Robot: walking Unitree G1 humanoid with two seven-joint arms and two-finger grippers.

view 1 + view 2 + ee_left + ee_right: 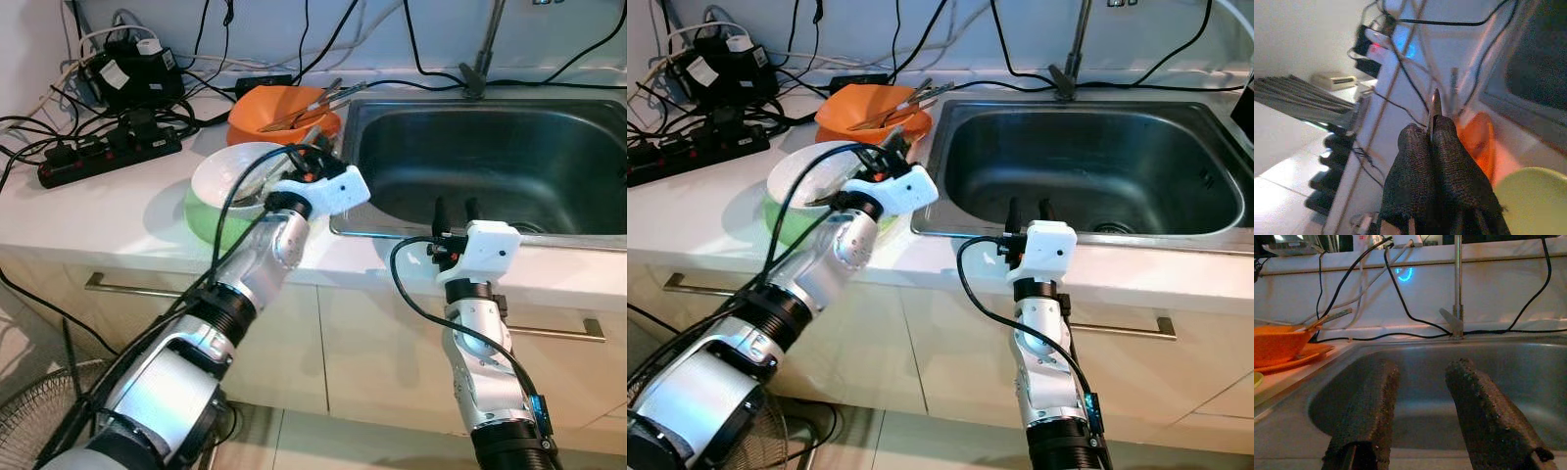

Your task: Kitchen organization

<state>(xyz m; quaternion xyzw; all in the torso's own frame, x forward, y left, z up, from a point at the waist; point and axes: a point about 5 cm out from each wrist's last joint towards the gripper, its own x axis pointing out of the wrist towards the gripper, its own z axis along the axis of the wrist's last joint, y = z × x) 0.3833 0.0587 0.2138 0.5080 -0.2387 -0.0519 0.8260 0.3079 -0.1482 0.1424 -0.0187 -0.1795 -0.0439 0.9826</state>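
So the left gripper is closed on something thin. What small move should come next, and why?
Probably lift the left gripper a little and swing it toward the sink. Its jaws are shut on a thin metal utensil above the white bowl, and the sink lies just beside it. The right gripper is open at the sink's front edge.

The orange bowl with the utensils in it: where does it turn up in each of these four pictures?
Left eye view: orange bowl on the counter behind the white bowl, left of the sink.
Right eye view: same spot, upper left of centre.
Left wrist view: an orange blur just beyond the closed black fingers.
Right wrist view: at the left edge, beside the sink.
Shared landmark: the steel sink.
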